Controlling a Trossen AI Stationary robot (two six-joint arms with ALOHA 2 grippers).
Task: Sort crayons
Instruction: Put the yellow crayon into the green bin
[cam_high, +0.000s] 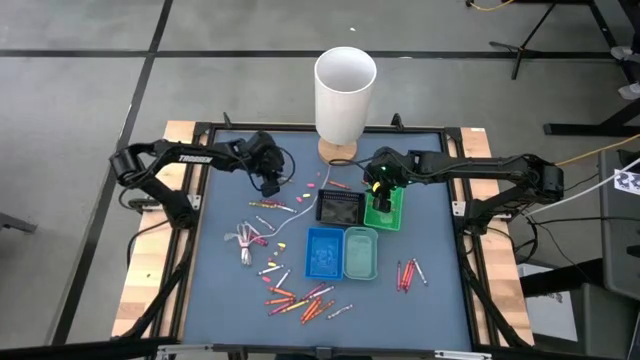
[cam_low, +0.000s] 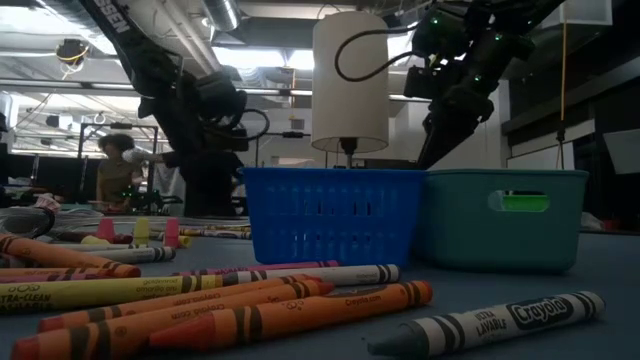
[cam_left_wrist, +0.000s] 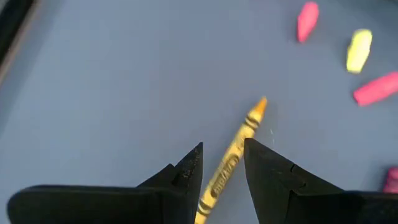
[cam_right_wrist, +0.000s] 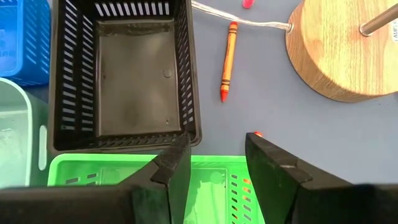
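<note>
Many crayons lie on the blue-grey mat: a pile near the front (cam_high: 300, 298), a few at the right (cam_high: 408, 272), others near the left arm (cam_high: 268, 206). My left gripper (cam_high: 270, 184) is low over the mat and open. In the left wrist view its fingers (cam_left_wrist: 224, 152) stand on either side of a yellow crayon (cam_left_wrist: 239, 137) that lies flat, running along the gap. My right gripper (cam_high: 378, 188) is open and empty above the green tray (cam_right_wrist: 211, 177), beside the black tray (cam_right_wrist: 124, 74).
A blue tray (cam_high: 322, 250) and a teal tray (cam_high: 361, 252) stand in front of the black one. A lamp with a white shade (cam_high: 345, 90) and wooden base (cam_right_wrist: 342, 50) stands at the back, an orange crayon (cam_right_wrist: 228, 59) beside it. A white cord bundle (cam_high: 245, 240) lies left.
</note>
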